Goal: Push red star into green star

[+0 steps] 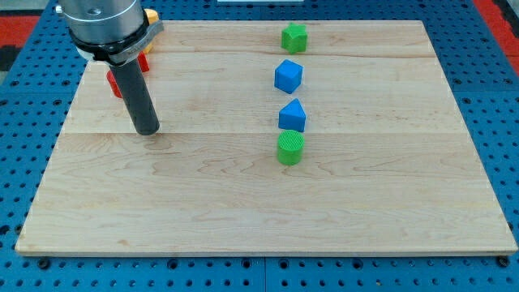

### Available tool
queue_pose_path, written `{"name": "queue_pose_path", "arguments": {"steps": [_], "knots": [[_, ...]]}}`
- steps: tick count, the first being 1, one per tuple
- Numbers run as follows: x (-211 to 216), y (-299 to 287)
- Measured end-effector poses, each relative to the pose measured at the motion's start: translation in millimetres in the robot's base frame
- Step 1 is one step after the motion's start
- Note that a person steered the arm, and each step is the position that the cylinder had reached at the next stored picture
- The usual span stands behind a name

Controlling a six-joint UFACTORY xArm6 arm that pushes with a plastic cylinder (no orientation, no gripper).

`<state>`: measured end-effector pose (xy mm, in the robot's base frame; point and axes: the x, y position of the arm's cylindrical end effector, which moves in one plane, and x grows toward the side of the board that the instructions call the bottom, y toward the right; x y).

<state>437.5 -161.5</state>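
The green star sits near the view's top edge of the wooden board, right of centre. A red block, its shape mostly hidden behind my rod, lies at the view's upper left; a red bit also shows on the rod's right side. My tip rests on the board just below and right of the red block, far to the left of the green star. I cannot tell whether the rod touches the red block.
A blue cube, a blue triangular block and a green cylinder form a column below the green star. An orange-yellow block peeks out beside the arm at the upper left. The board lies on a blue pegboard.
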Motion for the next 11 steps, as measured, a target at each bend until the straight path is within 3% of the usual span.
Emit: {"name": "queue_pose_path", "arguments": {"steps": [3,4,5,6,9,11], "knots": [[22.6,-0.5],[32.6,-31.3],[13.9,-103.5],[-36.5,-143.6],[-69.8,-142.7],[-69.8,-140.4]]}}
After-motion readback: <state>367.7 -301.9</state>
